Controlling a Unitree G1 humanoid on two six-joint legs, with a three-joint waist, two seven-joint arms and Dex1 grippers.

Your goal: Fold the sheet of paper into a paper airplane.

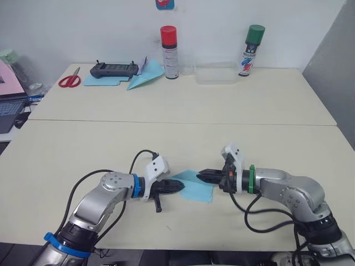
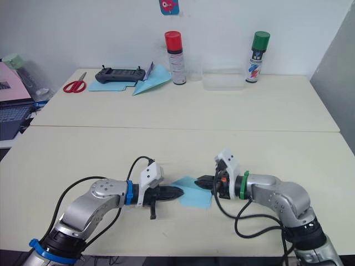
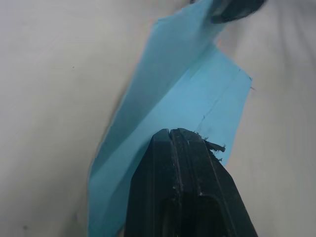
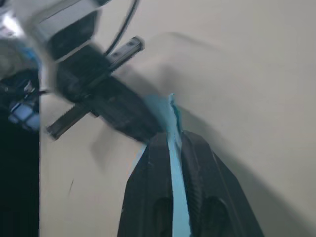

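The thin light blue sheet of paper (image 1: 194, 187), partly folded, is lying on the near part of the cream tabletop (image 1: 183, 138), its left and right edges hiding under black fingers. The left tool (image 1: 178, 186) is pressing its shut fingers down on the sheet's left part; the right tool (image 1: 201, 176) is pinching its raised right edge between both fingers. At the far edge, a clear plastic box (image 1: 215, 73) is sitting between a red-capped spray can (image 1: 169, 45) and a green-capped spray can (image 1: 251, 50); its contents are hard to make out.
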